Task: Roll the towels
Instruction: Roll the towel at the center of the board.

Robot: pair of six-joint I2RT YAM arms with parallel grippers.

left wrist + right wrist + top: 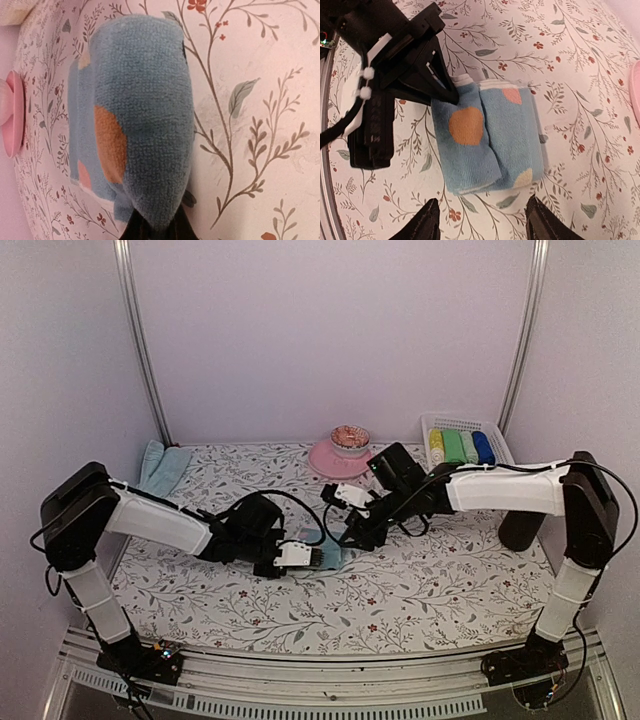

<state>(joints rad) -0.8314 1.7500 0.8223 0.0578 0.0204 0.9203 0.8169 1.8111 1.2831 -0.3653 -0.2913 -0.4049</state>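
Observation:
A pale blue towel (485, 140) with orange, pink and cream spots lies partly rolled on the flowered table, a thick fold along one side. My left gripper (451, 96) is shut on the near end of that fold, its dark fingertips (150, 231) pinching the cloth (145, 115). From the top view, the towel (334, 558) sits mid-table at the tip of the left gripper (318, 558). My right gripper (485, 225) hovers open just off the towel's opposite end, nothing between its fingers (427, 220). It sits right beside the towel in the top view (350, 537).
A pile of flat teal towels (163, 465) lies at the back left. A pink plate (330, 460) with a small bowl (350, 437) stands at the back centre. A white basket (435, 422) at the back right holds several rolled towels.

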